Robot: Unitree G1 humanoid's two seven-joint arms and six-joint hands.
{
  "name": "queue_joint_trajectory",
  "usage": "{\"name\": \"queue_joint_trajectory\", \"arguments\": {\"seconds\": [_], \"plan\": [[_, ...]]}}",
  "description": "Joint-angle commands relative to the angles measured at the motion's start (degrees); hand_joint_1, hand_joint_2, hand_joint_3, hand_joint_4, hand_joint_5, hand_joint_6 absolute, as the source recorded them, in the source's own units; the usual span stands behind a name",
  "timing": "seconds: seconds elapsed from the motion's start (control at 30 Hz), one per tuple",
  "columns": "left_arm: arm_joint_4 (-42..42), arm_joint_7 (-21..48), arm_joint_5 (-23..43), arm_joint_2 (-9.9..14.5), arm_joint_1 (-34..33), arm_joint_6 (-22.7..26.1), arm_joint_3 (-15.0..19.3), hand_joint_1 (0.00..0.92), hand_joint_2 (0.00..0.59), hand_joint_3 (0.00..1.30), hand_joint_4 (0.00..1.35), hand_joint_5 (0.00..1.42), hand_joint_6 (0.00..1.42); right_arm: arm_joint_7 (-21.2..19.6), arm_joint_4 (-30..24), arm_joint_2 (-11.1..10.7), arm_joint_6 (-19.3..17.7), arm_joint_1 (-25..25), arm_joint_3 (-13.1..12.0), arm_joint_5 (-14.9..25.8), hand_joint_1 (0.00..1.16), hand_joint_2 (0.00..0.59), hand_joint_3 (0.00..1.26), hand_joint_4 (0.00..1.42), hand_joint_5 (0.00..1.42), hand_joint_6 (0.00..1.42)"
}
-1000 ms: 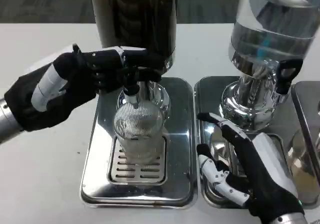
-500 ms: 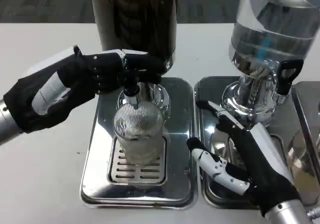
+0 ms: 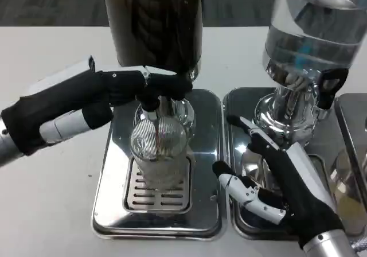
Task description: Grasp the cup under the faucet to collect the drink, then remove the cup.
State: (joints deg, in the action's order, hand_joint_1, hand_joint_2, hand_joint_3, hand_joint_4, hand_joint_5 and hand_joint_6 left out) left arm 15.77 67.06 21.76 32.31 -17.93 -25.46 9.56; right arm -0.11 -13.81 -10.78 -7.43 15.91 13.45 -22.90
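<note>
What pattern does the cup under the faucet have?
The cup is clear glass with fine vertical ribbing, seen in the head view.

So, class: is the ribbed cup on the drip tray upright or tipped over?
Upright. The cup stands on the tray's grate with its rim facing up, directly beneath the faucet.

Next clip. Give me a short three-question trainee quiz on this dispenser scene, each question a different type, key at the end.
1. True or false: the ribbed cup lies tipped over on the table.
2. What does the left hand touch? A) the dark dispenser's tap handle B) the clear dispenser C) the cup
3. Fill in: the right hand is spread over the ___ drip tray.

Key: 1. False; it stands upright on the left drip tray under the faucet. 2. A. 3. middle.
</note>
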Motion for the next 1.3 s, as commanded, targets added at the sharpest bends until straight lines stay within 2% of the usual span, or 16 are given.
{"name": "queue_joint_trajectory", "arguments": {"seconds": [0.03,0.23,0.3,0.43,0.7,1.3], "plan": [[-0.3,0.3,-2.3,1.1,1.2,-3.5,-2.0,0.000,0.023,0.28,0.19,0.21,0.14,-0.1,0.6,0.1,-0.8,-0.9,-0.5,0.6,0.51,0.298,0.14,0.08,0.06,0.14],[0.3,-1.0,-2.5,1.8,1.5,-5.8,-2.7,0.000,0.018,0.28,0.19,0.21,0.14,0.6,1.2,-0.4,-1.3,-1.6,-0.4,1.2,0.51,0.299,0.14,0.08,0.06,0.14],[0.4,-1.2,-2.5,1.9,1.6,-6.1,-2.9,0.000,0.017,0.28,0.19,0.21,0.14,1.1,1.5,-0.6,-1.4,-2.2,-0.1,1.5,0.49,0.285,0.14,0.08,0.06,0.14],[0.2,-1.6,-2.4,2.0,1.7,-6.2,-3.2,0.000,0.016,0.28,0.19,0.21,0.14,2.4,2.4,-1.0,-1.4,-3.4,0.5,1.6,0.48,0.223,0.10,0.06,0.04,0.13],[-0.5,-2.2,-2.3,2.3,2.4,-6.2,-3.3,0.000,0.016,0.28,0.19,0.21,0.14,3.6,4.8,-0.9,-1.7,-6.5,1.5,2.1,0.49,0.182,0.07,0.03,0.02,0.10],[-1.7,-3.2,-1.9,2.6,3.2,-6.1,-3.3,0.000,0.025,0.28,0.19,0.21,0.14,5.0,10.6,-0.6,-3.4,-11.7,3.3,2.6,0.55,0.134,0.07,0.00,0.00,0.08]]}}
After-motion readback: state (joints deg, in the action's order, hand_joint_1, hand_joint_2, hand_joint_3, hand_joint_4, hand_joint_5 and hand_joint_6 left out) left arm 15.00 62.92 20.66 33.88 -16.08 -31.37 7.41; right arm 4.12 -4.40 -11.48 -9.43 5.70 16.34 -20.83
